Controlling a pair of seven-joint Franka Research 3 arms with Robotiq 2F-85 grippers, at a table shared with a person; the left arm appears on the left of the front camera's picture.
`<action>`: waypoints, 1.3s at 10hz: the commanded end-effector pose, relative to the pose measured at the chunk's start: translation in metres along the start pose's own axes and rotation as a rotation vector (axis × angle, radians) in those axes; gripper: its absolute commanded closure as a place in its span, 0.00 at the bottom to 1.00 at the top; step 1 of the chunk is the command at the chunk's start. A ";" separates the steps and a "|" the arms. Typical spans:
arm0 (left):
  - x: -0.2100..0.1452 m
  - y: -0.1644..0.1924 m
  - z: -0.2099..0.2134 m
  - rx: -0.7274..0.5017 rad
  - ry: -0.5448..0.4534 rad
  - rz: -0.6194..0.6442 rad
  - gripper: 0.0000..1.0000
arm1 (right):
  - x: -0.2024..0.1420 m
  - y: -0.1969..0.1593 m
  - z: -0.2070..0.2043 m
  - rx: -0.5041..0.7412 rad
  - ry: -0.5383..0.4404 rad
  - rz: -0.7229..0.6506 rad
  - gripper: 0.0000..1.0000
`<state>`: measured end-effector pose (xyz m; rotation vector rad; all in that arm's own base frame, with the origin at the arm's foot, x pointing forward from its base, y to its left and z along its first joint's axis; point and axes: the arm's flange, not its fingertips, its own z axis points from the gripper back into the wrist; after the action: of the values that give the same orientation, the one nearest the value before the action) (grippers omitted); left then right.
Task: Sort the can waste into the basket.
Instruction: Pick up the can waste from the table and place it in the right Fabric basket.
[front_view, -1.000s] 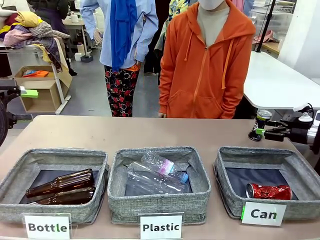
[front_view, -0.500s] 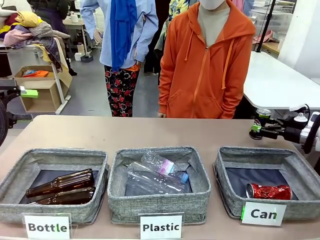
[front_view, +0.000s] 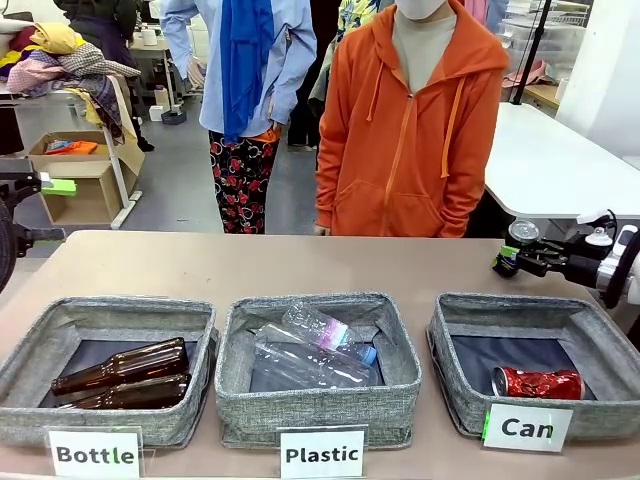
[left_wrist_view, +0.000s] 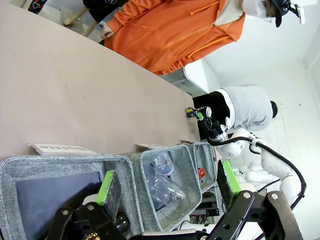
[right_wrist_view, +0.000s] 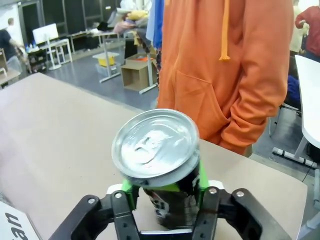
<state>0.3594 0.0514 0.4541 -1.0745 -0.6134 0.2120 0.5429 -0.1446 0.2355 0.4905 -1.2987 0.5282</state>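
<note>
The black can (front_view: 520, 238) is held behind the far edge of the grey "Can" basket (front_view: 441, 335), with my right gripper (front_view: 508, 262) shut on it. In the right wrist view the can (right_wrist_view: 156, 150) has its silver top facing the camera, and the green pads (right_wrist_view: 128, 189) press on its sides. The crushed red can (front_view: 537, 382) lies inside that basket at the front right. My left gripper (left_wrist_view: 166, 182) hangs open and holds nothing, above the left end of the basket row. From there the black can (left_wrist_view: 191, 112) shows far off.
The "Bottle" basket (front_view: 30, 345) holds brown glass bottles (front_view: 122, 372). The "Plastic" basket (front_view: 232, 345) holds clear plastic bottles (front_view: 315, 350). A person in an orange hoodie (front_view: 410, 130) stands at the far edge of the table, and bare tabletop (front_view: 250, 265) lies behind the baskets.
My right gripper has shifted the black can slightly left and tipped its top toward the camera. The left arm and the baskets' contents have not moved.
</note>
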 end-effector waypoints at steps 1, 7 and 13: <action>-0.002 0.002 0.003 -0.001 0.012 -0.014 0.00 | -0.003 0.001 -0.002 0.004 -0.007 0.023 1.00; -0.002 0.002 0.003 -0.001 0.012 -0.014 0.00 | 0.041 0.015 0.020 0.049 -0.036 0.062 1.00; -0.002 0.002 0.003 -0.001 0.012 -0.014 0.00 | 0.219 0.162 0.118 0.715 0.455 0.295 0.95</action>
<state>0.3594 0.0513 0.4542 -1.0743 -0.6135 0.2115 0.4149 -0.0749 0.4672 0.7163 -0.8937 1.1188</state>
